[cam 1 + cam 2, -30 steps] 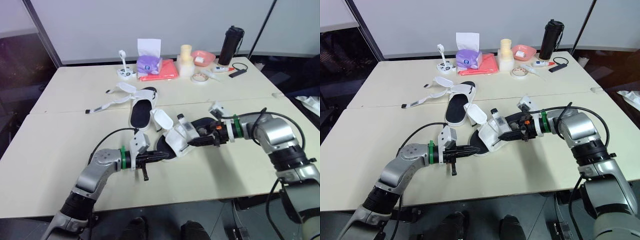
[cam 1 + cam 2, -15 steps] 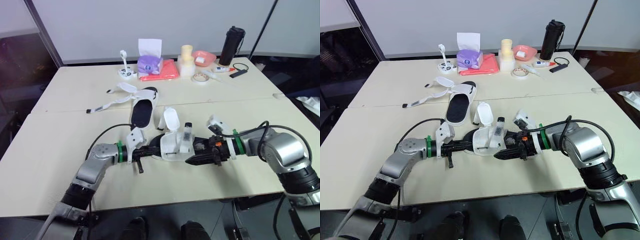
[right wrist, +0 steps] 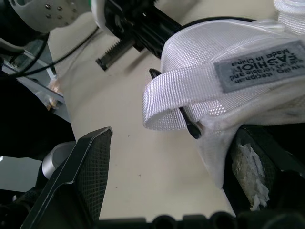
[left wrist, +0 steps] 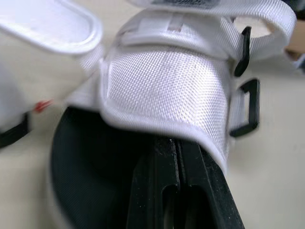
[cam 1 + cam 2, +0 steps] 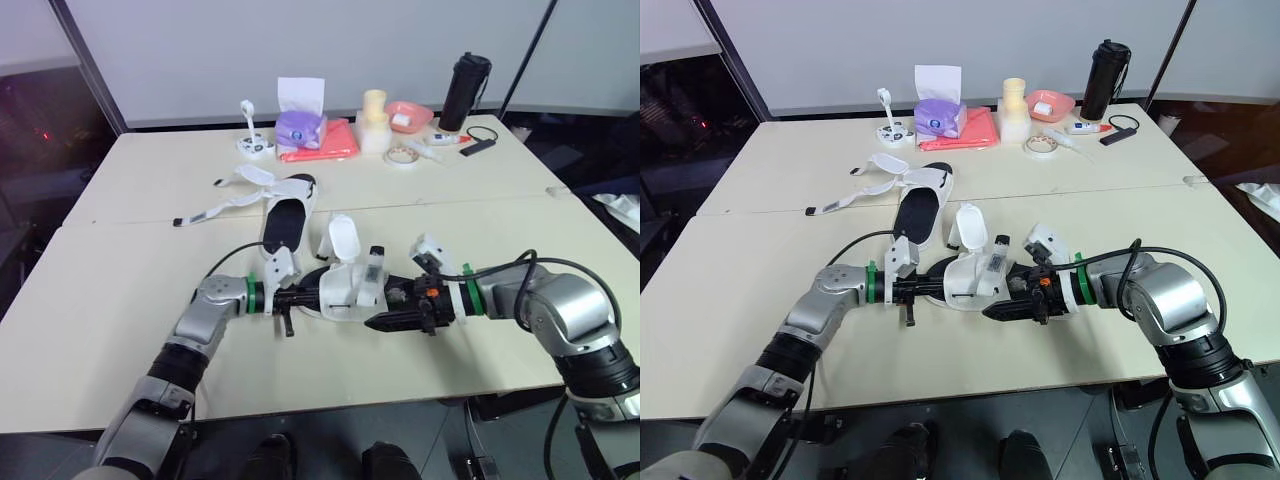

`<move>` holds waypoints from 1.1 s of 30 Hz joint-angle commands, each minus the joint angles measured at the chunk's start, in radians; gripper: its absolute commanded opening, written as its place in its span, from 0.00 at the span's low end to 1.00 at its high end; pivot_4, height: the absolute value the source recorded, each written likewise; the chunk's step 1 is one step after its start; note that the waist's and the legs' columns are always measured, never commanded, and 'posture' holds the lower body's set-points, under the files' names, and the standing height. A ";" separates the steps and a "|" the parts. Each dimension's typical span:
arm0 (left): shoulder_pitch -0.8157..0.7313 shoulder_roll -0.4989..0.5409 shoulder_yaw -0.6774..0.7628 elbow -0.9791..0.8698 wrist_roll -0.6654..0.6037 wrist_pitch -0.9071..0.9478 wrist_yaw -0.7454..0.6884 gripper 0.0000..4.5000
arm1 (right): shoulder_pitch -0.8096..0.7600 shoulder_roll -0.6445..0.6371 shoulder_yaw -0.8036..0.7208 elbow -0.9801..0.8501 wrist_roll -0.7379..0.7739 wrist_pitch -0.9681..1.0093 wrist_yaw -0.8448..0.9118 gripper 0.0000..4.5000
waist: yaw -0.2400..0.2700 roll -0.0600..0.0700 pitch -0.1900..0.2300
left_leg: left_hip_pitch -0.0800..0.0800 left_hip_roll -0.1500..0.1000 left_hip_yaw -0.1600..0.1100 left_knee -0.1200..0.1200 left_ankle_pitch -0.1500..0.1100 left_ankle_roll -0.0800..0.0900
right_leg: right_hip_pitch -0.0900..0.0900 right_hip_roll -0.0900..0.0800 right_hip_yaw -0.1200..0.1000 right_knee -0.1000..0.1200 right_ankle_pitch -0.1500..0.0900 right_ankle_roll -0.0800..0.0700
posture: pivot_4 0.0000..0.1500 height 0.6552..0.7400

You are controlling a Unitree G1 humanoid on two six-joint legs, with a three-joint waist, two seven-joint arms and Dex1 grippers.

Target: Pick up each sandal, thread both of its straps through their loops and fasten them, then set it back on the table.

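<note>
On the pale counter (image 5: pixel 120 300), the white-strapped sandal (image 5: pixel 350 290) lies between both pincers. The left pincer (image 5: pixel 312 298) is clenched, its tips tucked under a strap. The right pincer (image 5: pixel 375 319) is spread wide, with the sandal's looped strap between its fingers.

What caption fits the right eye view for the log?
Left gripper and right gripper meet at the near sandal; far sandal lies behind, straps loose.
</note>
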 commanded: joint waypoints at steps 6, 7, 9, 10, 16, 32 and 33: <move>0.020 -0.011 -0.002 -0.113 -0.040 0.067 -0.069 0.00 | 0.052 0.006 -0.085 -0.141 0.095 0.053 -0.053 0.88 | -0.001 0.000 0.000 | 0.000 0.000 0.000 0.000 0.000 0.000 | 0.000 0.000 0.000 0.000 0.000 0.000 | 1.00 1.00; 0.028 -0.003 -0.003 -0.129 -0.041 0.079 -0.079 0.00 | 0.060 0.007 -0.092 -0.155 0.107 0.063 -0.061 0.88 | -0.001 0.000 0.000 | 0.000 0.000 0.000 0.000 0.000 0.000 | 0.000 0.000 0.000 0.000 0.000 0.000 | 1.00 1.00; 0.041 0.009 -0.003 -0.154 -0.042 0.095 -0.089 0.00 | 0.073 0.008 -0.103 -0.177 0.125 0.078 -0.075 0.88 | -0.001 0.000 0.000 | 0.000 0.000 0.000 0.000 0.000 0.000 | 0.000 0.000 0.000 0.000 0.000 0.000 | 1.00 1.00; 0.048 0.015 -0.004 -0.166 -0.043 0.104 -0.095 0.00 | 0.079 0.010 -0.108 -0.186 0.134 0.084 -0.083 0.88 | -0.001 0.000 0.000 | 0.000 0.000 0.000 0.000 0.000 0.000 | 0.000 0.000 0.000 0.000 0.000 0.000 | 1.00 1.00; 0.075 0.031 -0.019 -0.173 0.001 0.071 -0.086 0.00 | 0.106 0.015 -0.111 -0.216 0.159 0.093 -0.124 0.88 | 0.000 0.000 0.000 | 0.000 0.000 -0.001 0.000 0.000 0.000 | 0.000 0.000 0.000 0.000 0.000 0.000 | 1.00 1.00; 0.095 -0.047 -0.058 0.041 0.141 -0.203 0.037 0.00 | 0.144 -0.029 -0.108 -0.234 0.153 0.064 -0.150 0.88 | 0.008 0.000 -0.001 | 0.000 0.000 -0.001 0.002 0.000 0.000 | 0.002 0.000 0.000 0.000 0.000 0.001 | 1.00 1.00; 0.097 -0.043 -0.068 0.050 0.151 -0.208 0.033 0.00 | 0.147 -0.037 -0.113 -0.236 0.152 0.063 -0.151 0.88 | 0.010 0.000 -0.001 | 0.001 0.000 -0.001 0.002 0.000 0.000 | 0.003 0.000 0.000 0.000 0.000 0.001 | 1.00 1.00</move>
